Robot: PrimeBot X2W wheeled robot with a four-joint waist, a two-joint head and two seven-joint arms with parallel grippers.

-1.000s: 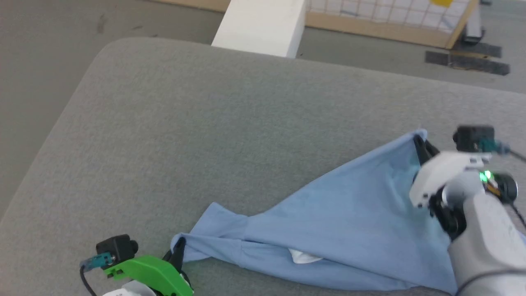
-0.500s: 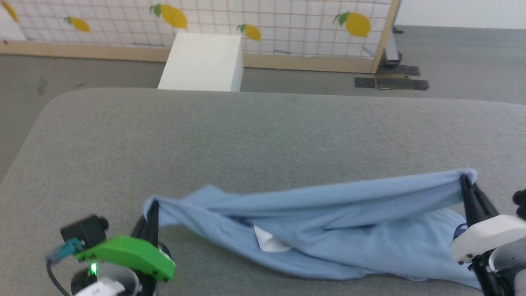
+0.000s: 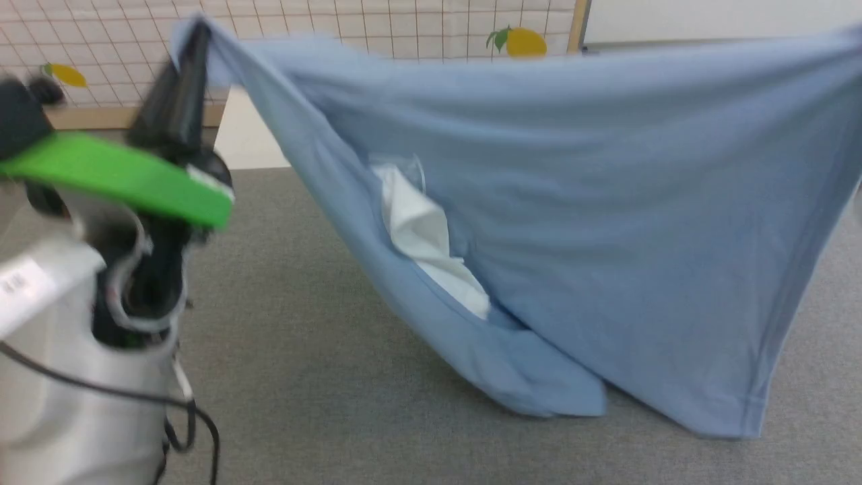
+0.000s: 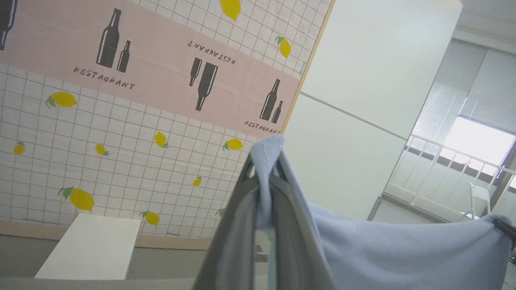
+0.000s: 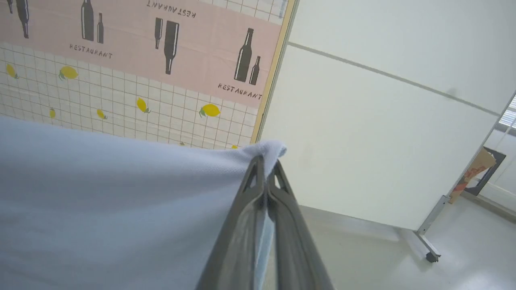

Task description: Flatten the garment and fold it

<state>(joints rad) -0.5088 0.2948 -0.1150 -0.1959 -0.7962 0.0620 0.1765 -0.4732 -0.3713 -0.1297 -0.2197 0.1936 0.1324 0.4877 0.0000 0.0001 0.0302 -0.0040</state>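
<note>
- The left pincer (image 3: 195, 40) stands nearest, at the left of the head view. Its two dark fingers are pressed together on a bunched corner of the garment (image 3: 606, 202), lifted high.
- The right pincer (image 5: 266, 161) is likewise clamped tight, with a small tuft of the blue knit poking past its tips.
- Key relation: the garment hangs below and between the two pincers. Its held top edge is drawn taut, running roughly level from the robot's left to its right. That edge is the long axis, and the body drops away from it like a curtain.
- The left arm is the nearer one. Each already owns its end, so I judge that laying the cloth flat depends on both lowering it evenly.
- A white patch (image 3: 421, 236) shows at an opening near the left side. I cannot tell whether it is a label or loose cloth.
- The lowest folds reach down to the grey counter (image 3: 303, 350). The blur hides whether they rest on it or hang just above.
- Beyond the counter stands a white box (image 3: 249, 145), and behind that a tiled wall panel (image 3: 525, 42) with lemon prints.
- Count: two pincers, one garment, one white patch, one counter, one box.
</note>
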